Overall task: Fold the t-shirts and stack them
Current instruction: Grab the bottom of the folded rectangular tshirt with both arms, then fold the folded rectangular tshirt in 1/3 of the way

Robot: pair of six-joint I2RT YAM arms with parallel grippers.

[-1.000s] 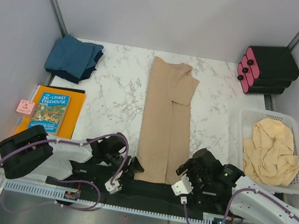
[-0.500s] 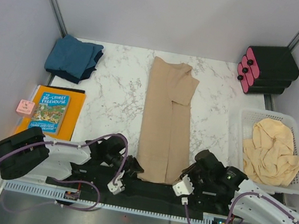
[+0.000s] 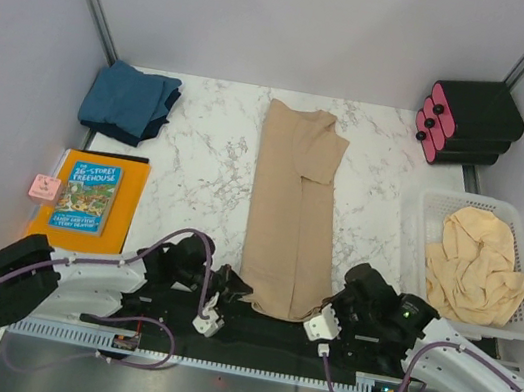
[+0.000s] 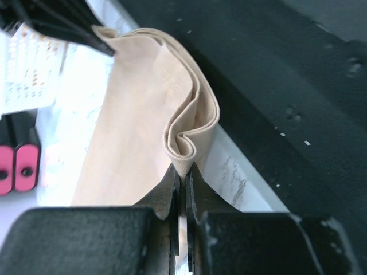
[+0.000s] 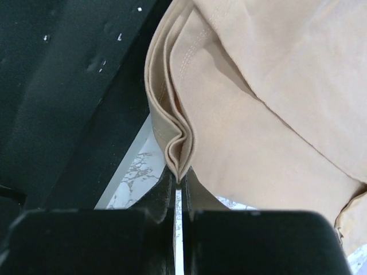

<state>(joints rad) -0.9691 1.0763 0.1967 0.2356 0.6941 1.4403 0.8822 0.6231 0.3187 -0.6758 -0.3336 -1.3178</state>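
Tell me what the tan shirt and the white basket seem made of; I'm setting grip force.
The tan shirt: soft matte knit cloth, probably cotton; it bunches in layered folds and shows stitched hems. The white basket: likely rigid moulded plastic, judging by its slotted walls and smooth finish.

Marble table (image 3: 206, 166), seen from above: a tan t-shirt (image 3: 290, 211), folded into a long strip, lies down the middle. A folded teal-blue t-shirt (image 3: 128, 103) sits at the far left corner, a picture book (image 3: 89, 196) at the left edge, a white basket (image 3: 423, 225) at the right and a black-and-pink case (image 3: 468, 121) at the far right corner.
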